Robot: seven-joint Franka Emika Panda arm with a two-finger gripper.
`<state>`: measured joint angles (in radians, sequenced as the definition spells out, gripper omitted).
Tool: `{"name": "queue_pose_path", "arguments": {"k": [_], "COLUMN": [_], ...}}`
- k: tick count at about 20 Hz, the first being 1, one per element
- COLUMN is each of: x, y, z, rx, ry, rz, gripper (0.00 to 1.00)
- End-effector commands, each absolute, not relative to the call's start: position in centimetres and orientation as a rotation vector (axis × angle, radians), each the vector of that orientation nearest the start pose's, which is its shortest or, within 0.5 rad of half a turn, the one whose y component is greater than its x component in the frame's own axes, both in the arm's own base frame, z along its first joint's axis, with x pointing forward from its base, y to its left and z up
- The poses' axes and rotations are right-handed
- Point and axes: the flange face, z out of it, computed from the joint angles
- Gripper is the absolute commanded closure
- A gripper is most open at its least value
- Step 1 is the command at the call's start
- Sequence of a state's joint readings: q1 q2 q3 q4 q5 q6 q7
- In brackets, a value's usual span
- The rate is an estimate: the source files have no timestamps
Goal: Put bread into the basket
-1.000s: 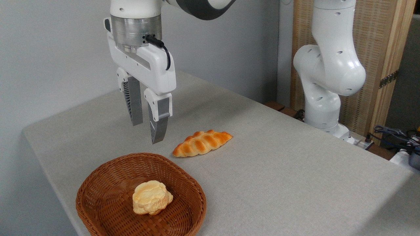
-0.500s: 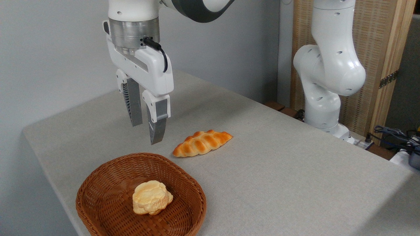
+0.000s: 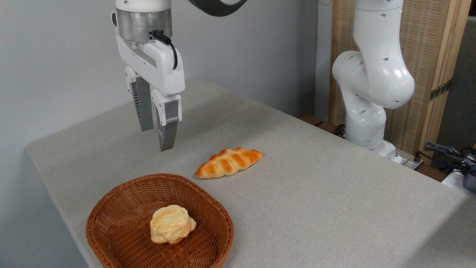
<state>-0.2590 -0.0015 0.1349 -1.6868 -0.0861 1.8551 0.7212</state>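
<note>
Fixed camera view. Take the basket point(image 3: 111, 208) as your landmark: it is a round, reddish-brown wicker bowl with a thick rim, sitting at the near left corner of the grey surface point(image 3: 316, 193). Inside it you see one pale yellow lumpy bun point(image 3: 172, 224), lying on the woven floor slightly toward the near side.

The bread point(image 3: 229, 162), a braided golden-orange loaf with tapered ends, lies flat on the surface outside the basket, just beyond its far right rim. It runs diagonally, its nearer tip pointing toward the basket and its farther tip pointing away to the right. Nothing touches it.

Your pincer point(image 3: 156, 138) hangs in the air above the surface, beyond the far rim of the basket and to the left of the loaf, well clear of both. Its two grey ribbed fingers point(image 3: 168, 128) point straight down and stand spread, with a narrow visible gap between them and nothing held. A black cable point(image 3: 169, 41) loops along the white pincer housing below the metal wrist ring.

Farther from the basket, past the right edge of the surface, you see the white base column of the arm point(image 3: 372, 82) in front of a wooden slatted panel point(image 3: 427, 56). Loose cables point(image 3: 446, 150) lie at the far right.
</note>
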Motion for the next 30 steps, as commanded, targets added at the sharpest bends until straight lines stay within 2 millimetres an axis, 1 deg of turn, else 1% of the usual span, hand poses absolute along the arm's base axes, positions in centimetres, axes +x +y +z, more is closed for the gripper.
{"name": "queue_pose_path", "arguments": {"k": [1, 19, 21, 24, 29, 30], "x": [57.33, 57.15, 56.42, 56.39, 56.39, 56.42], "y": [-5.33, -5.15, -4.88, -4.91, -4.91, -5.19], "z": [60.51, 60.48, 61.10, 60.75, 60.82, 60.68], "rx": [-2.924, -2.935, -2.941, -2.948, -2.947, -2.946], "ry": [1.208, 1.200, 1.213, 1.214, 1.214, 1.221], "rz": [-0.307, -0.292, -0.272, -0.249, -0.251, -0.250], "gripper": [0.00, 0.00, 0.00, 0.00, 0.00, 0.00]}}
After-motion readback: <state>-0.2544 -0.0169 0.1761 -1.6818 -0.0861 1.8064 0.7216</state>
